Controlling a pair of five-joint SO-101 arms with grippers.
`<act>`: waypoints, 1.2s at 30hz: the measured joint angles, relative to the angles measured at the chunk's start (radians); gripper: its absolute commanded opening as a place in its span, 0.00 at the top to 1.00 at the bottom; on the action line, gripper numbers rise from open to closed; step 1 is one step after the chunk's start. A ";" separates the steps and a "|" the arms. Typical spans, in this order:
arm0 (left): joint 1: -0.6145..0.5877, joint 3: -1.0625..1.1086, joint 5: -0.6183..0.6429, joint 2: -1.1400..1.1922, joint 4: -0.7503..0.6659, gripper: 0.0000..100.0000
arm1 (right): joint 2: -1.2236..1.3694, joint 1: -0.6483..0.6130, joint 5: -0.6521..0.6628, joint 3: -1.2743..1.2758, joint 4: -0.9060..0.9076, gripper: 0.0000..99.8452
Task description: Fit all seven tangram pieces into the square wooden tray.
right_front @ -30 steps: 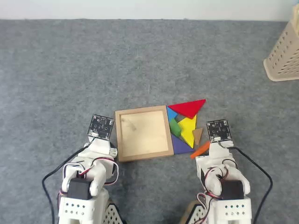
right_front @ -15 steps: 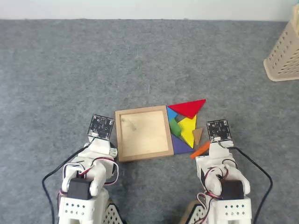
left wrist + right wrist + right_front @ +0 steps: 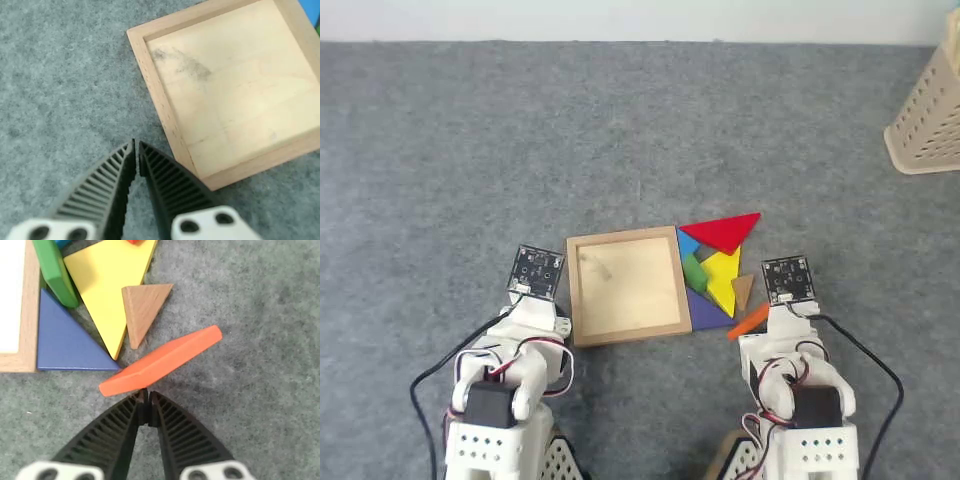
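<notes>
Tangram pieces (image 3: 720, 270): counted seven, one per colour, plus one tray (image 3: 572, 290). Found pieces clustered on carpet against tray's side, none inside. Noted left tool (image 3: 136, 145) and right tool (image 3: 148, 394) both closed, empty. Judged risk — closed right tool shoving orange piece (image 3: 160, 362), scattering cluster.

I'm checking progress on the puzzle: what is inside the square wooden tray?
The wooden tray holds no pieces: just its bare floor with a faint grey smudge. The tangram pieces lie beside it on the carpet. Nothing covers its inside.
</notes>
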 measured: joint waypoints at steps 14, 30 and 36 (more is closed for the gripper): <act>0.000 0.000 0.000 0.000 0.000 0.99 | 0.000 0.000 0.000 0.000 0.000 0.99; 0.000 0.000 0.000 0.000 0.000 0.99 | 0.000 -0.287 0.000 0.000 -0.020 0.99; 0.000 0.000 0.000 0.000 0.000 0.99 | 0.000 -0.311 0.002 0.000 -0.028 0.99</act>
